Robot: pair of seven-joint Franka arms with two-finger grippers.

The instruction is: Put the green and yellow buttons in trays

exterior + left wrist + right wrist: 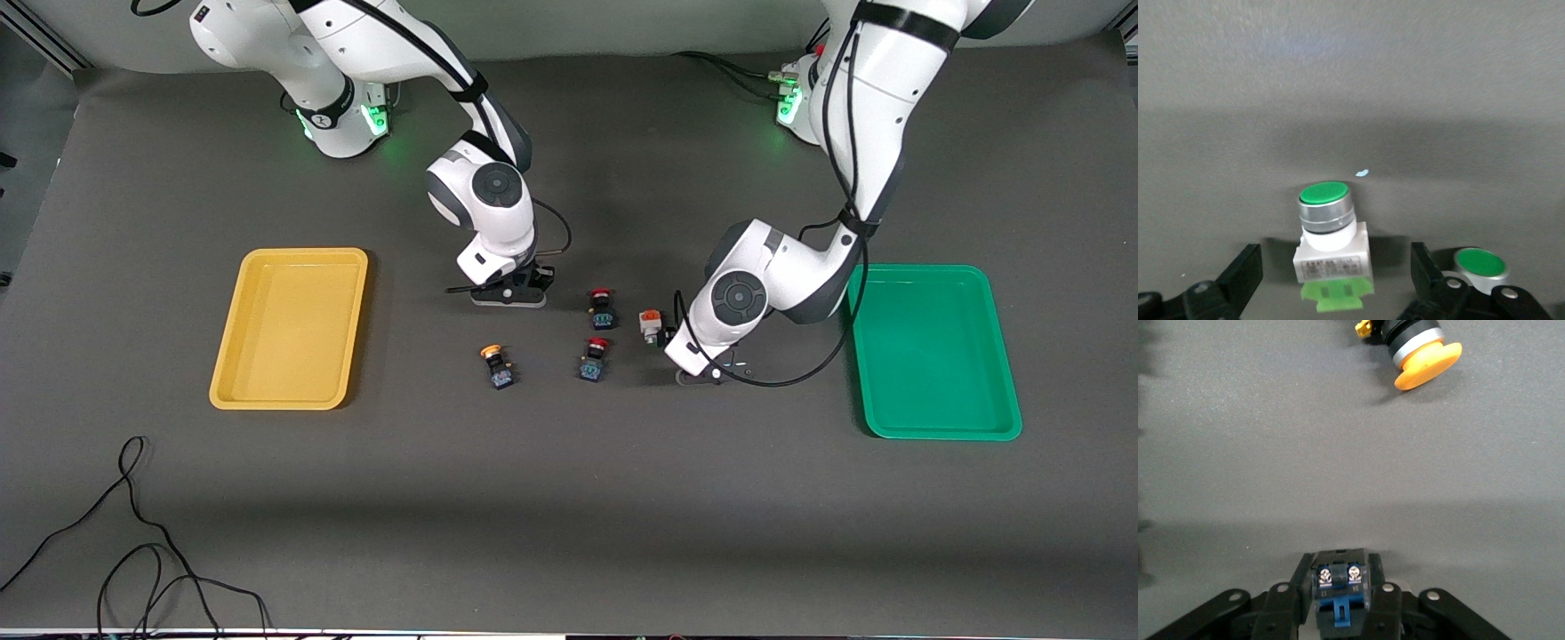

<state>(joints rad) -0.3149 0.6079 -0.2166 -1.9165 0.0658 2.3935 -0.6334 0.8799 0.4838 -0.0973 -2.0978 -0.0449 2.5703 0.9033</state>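
Lowest in the middle of the front view, the left gripper (pixel 702 375) is down at the tabletop (pixel 569 516), its jaws wide open on either side of a green button (pixel 1331 233) that lies on its side, with a white body, untouched. A second green button (pixel 1480 265) lies just beside one finger (pixel 1428 273). Level with them, toward the right arm's end, lies a yellow button (pixel 495 364), with a red button (pixel 594 358) between it and the left gripper. A little higher in the frame are that second green button (pixel 652 326), with a pale body and an orange base, and another red one (pixel 602 308). Higher still, at mid-frame, the right gripper (pixel 509 295) is clamped on a black button with a blue base (pixel 1336 580); its cap is hidden. The yellow tray (pixel 289 329) lies at the right arm's end and the green tray (pixel 933 351) at the left arm's end. Neither tray holds a button.
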